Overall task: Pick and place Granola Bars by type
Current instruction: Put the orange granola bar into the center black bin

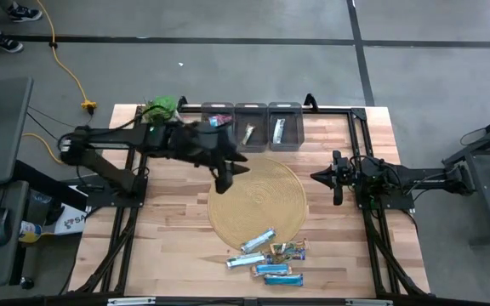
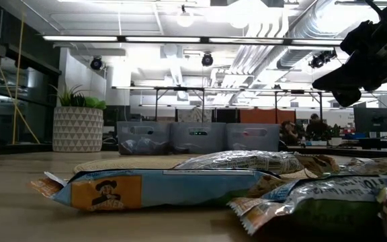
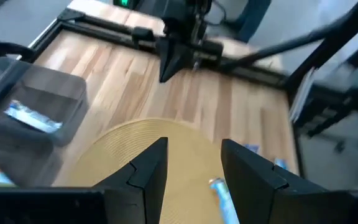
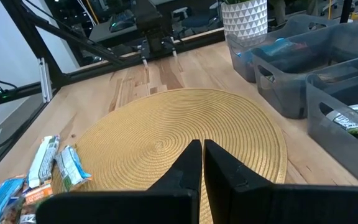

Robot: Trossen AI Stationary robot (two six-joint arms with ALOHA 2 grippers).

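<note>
Your left gripper (image 1: 225,180) hangs over the far-left edge of the round woven mat (image 1: 258,204), its fingers (image 3: 148,171) parted with nothing between them. The loose granola bars (image 1: 270,255) lie well away from it, clustered at the mat's near edge and on the table (image 1: 168,246) just past it. Beyond the mat's far side three grey bins (image 1: 251,126) stand in a row, each with a bar inside. Your right gripper (image 1: 337,180) waits beside the mat's right edge, fingers (image 4: 188,165) pressed together, empty.
</note>
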